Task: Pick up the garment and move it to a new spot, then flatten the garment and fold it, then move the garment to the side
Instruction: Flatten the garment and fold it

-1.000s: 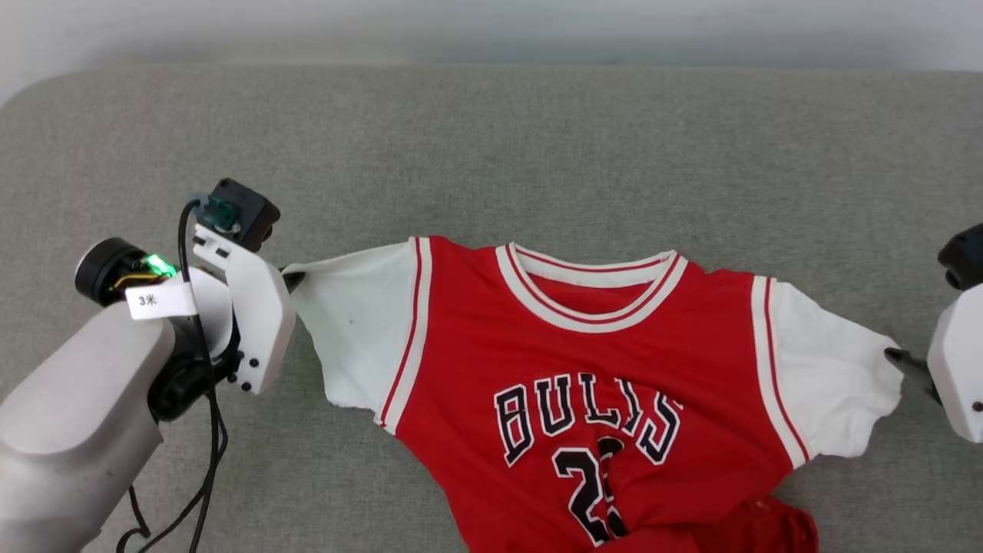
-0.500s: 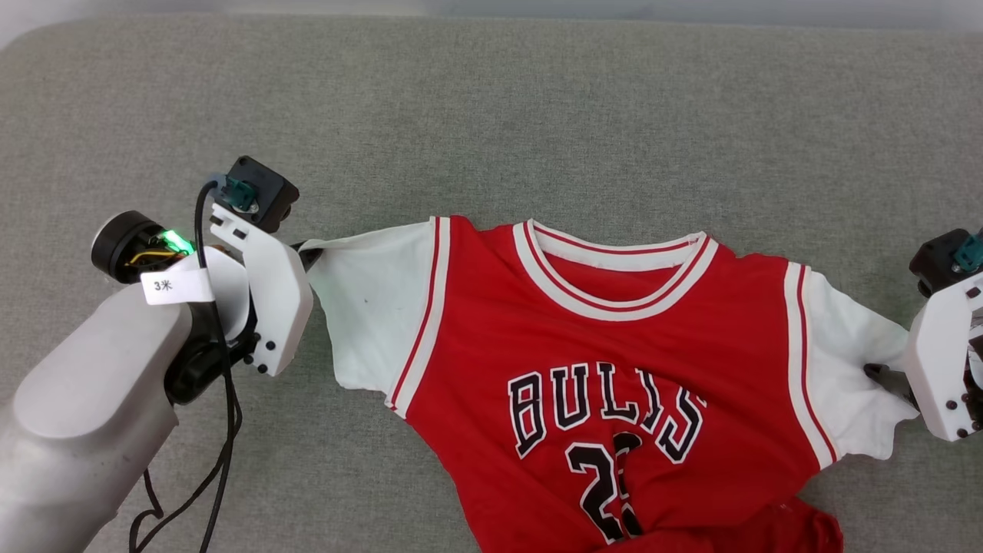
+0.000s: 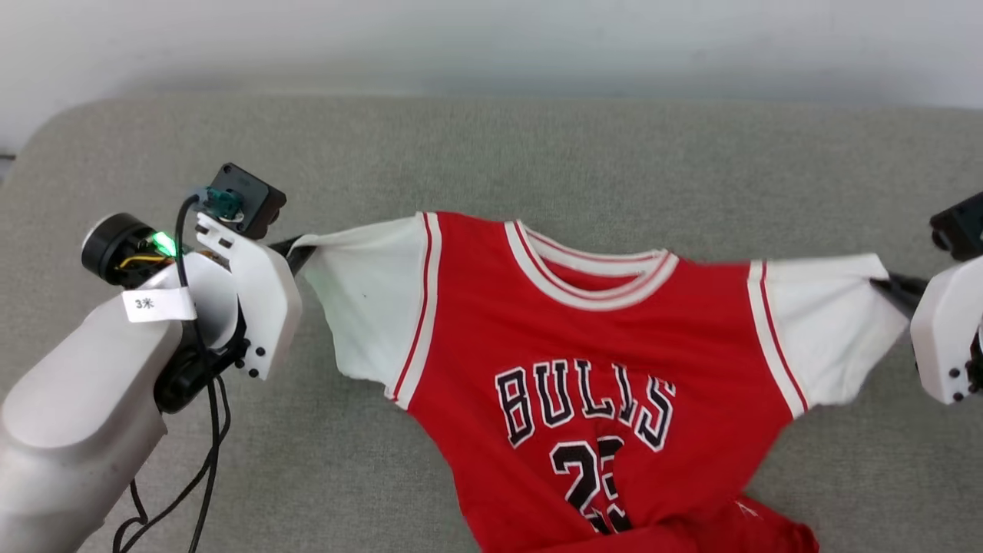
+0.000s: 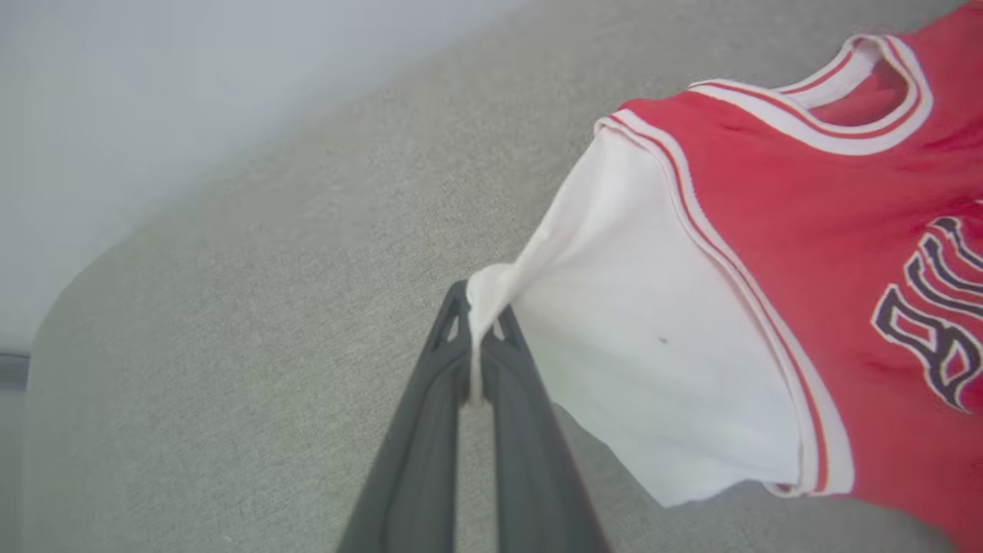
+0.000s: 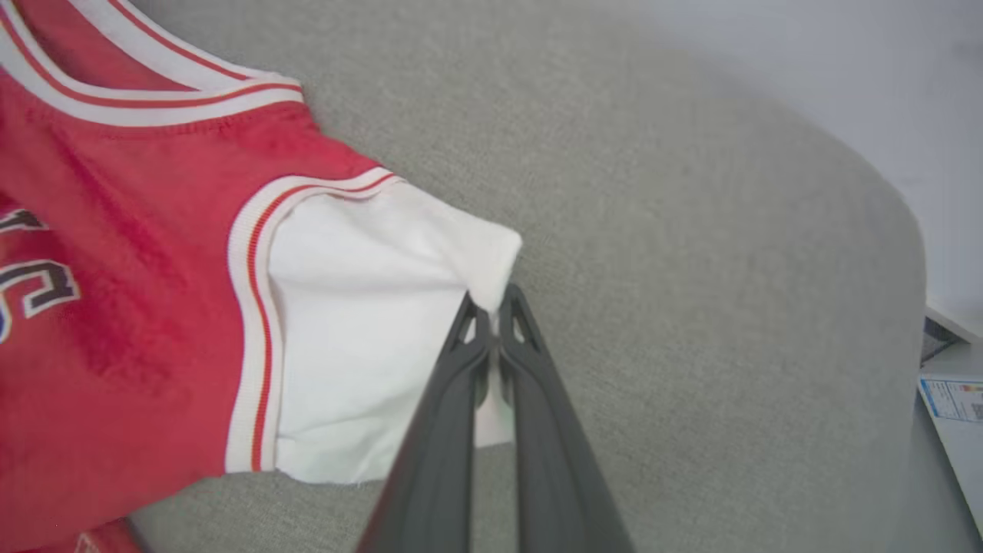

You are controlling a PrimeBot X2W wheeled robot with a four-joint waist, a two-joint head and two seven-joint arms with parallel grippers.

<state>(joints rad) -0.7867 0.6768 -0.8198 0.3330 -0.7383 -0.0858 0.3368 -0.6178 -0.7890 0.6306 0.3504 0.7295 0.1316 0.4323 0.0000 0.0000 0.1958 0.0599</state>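
Your left gripper [image 3: 290, 250] is closed tight on the top corner of the white sleeve [image 3: 369, 307] on that side. The left wrist view shows what the head view hides: a thin strip of cloth nipped between the two dark fingers [image 4: 430, 445], which are hollow-ribbed at their tips.

Your right gripper [image 3: 891, 288] is closed likewise on the far corner of the other sleeve [image 3: 822, 330]. The right wrist view shows that corner bunched in a soft knob just above the fingers [image 5: 553, 461].

Between them the garment [image 3: 584, 338] lies chest-up over the grey cushion [image 3: 537, 153]. Both sleeves are drawn outward and the hem is rumpled at the head view's bottom edge.

- Writing: black, white-outlined "BULLS" [image 3: 584, 403] arches over "23" [image 3: 587, 480], whose lower part is lost in a crease.
- Fabric: red knit body with ribbed red-and-white striped trim at the collar [image 3: 591, 280] and armholes. A small dark speck [image 4: 663, 339] marks the left sleeve.
- Left arm: a white tag [image 3: 150, 304] reads "3米". A green light [image 3: 163, 244] glows beside it, and a black cable [image 3: 203, 430] loops down.
- Cushion: coarse woven cloth with rounded corners, against a pale wall [image 3: 491, 38].
- Right wrist view: a printed paper [image 5: 952, 399] sits past the cushion's edge, its text too small to read.
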